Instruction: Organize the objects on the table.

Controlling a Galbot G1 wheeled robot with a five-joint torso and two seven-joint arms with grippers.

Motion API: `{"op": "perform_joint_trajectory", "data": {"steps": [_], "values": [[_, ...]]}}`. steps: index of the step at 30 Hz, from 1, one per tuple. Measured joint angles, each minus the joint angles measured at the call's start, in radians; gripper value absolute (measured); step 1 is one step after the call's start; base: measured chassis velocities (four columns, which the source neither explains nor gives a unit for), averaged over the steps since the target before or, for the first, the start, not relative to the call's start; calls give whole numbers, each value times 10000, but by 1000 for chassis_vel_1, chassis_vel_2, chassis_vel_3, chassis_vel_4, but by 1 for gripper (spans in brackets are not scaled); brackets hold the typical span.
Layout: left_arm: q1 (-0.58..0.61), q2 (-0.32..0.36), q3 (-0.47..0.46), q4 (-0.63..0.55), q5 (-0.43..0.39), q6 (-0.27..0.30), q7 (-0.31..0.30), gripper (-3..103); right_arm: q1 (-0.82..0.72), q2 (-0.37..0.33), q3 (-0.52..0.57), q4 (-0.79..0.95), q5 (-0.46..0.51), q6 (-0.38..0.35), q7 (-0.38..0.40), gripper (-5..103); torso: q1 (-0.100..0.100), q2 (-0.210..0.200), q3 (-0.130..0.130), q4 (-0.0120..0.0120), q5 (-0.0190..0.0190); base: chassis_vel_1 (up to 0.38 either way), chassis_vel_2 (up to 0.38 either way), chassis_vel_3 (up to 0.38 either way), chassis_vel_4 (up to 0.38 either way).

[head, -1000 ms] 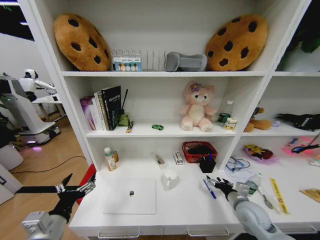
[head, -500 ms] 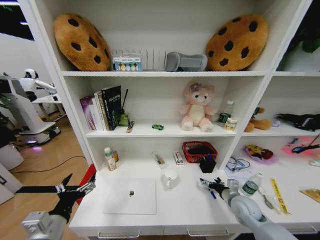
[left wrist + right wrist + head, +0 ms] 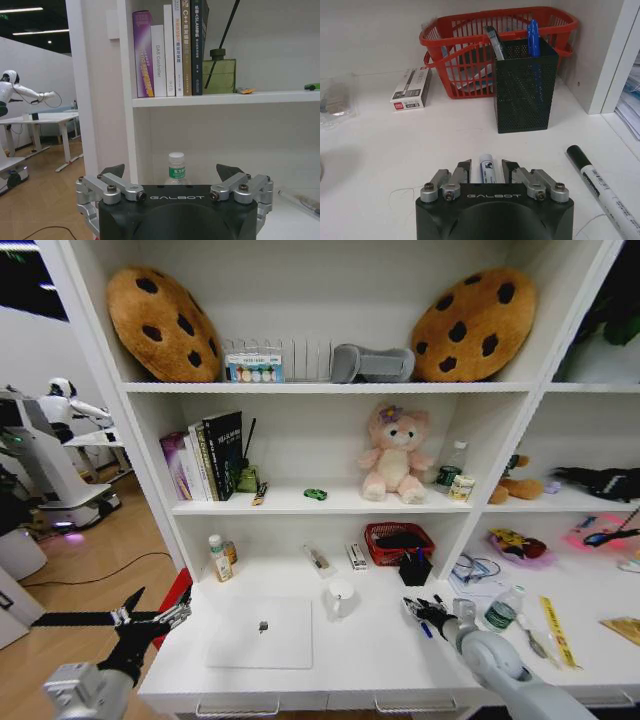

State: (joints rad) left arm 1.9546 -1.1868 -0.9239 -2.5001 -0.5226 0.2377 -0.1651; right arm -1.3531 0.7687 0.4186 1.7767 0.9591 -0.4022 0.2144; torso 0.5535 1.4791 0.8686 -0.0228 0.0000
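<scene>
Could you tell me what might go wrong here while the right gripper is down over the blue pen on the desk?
1. The right gripper has its fingers either side of the blue pen, near its end, so it might tilt or slip if lifted.
2. The black marker lies close by and could be knocked.
3. The mesh pen holder just ahead looks light and could tip.

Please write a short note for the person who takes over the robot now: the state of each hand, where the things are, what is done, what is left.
Right hand: low over the table, fingers around a blue pen, before the black pen cup.
Left hand: open, idle beyond the table's left end.
Done: two pens stand in the cup.
Left: the blue pen, a black marker lying beside it, a clear bottle on the right, the closed laptop on the left.
</scene>
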Motion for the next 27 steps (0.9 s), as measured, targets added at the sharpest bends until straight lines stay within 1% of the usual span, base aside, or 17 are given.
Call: {"op": "perform_joint_trajectory", "data": {"steps": [1, 3, 4, 5, 6, 9, 11, 21, 24, 25, 26, 27], "values": [[0, 0, 0, 0, 0, 0, 0, 100, 0, 0, 0, 0, 0, 0, 0, 35, 0, 0, 0, 0, 0, 0, 0, 0, 0], [0, 0, 0, 0, 0, 0, 0, 100, 43, -14, -46, -45, 55, -33, 7, 24, 0, 0, 0, 0, 0, 0, 0, 0, 0], [0, 0, 0, 0, 0, 0, 0, 100, 43, -14, -46, -45, 55, -33, 7, 24, 0, 0, 0, 0, 0, 0, 0, 0, 0], [0, 0, 0, 0, 0, 0, 0, 100, 61, -33, -58, -51, 118, -62, 21, 19, 0, 0, 0, 0, 0, 0, 0, 0, 0], [0, 0, 0, 0, 0, 0, 0, 100, 61, -33, -58, -51, 118, -62, 21, 19, 0, 0, 0, 0, 0, 0, 0, 0, 0], [0, 0, 0, 0, 0, 0, 0, 100, 91, -52, -58, -45, 190, -91, 46, 3, -1, 1, -1, 1, -2, 0, 0, 0, 0], [-1, 0, 0, 0, 0, 0, 0, 100, 87, -55, -58, -28, 220, -106, 55, 1, -1, 1, -1, 0, -2, 0, 0, 0, 0], [0, 0, 0, 0, 0, 0, 0, 100, 35, -57, 25, 12, 189, -97, 31, 0, -1, 1, -1, -1, 1, 0, 0, 0, 0], [0, 0, 0, 0, 0, 0, 0, 100, 84, -70, 33, 4, 172, -101, 25, 15, -1, 0, 0, 0, 3, 0, 0, 0, 0], [0, 0, 0, 0, 0, 0, 0, 100, 84, -70, 33, 4, 172, -101, 25, 15, -1, 0, 0, 0, 3, 0, 0, 0, 0], [0, 0, 0, 0, 0, 0, 0, 100, 105, -77, 36, -11, 171, -100, 22, 20, 0, 0, 0, -1, 2, 0, 0, 0, 0], [0, 0, 0, 0, 0, 0, 0, 100, 122, -80, 37, -22, 172, -100, 19, 20, 0, 1, 0, 0, 1, 0, 0, 0, 0]]}}
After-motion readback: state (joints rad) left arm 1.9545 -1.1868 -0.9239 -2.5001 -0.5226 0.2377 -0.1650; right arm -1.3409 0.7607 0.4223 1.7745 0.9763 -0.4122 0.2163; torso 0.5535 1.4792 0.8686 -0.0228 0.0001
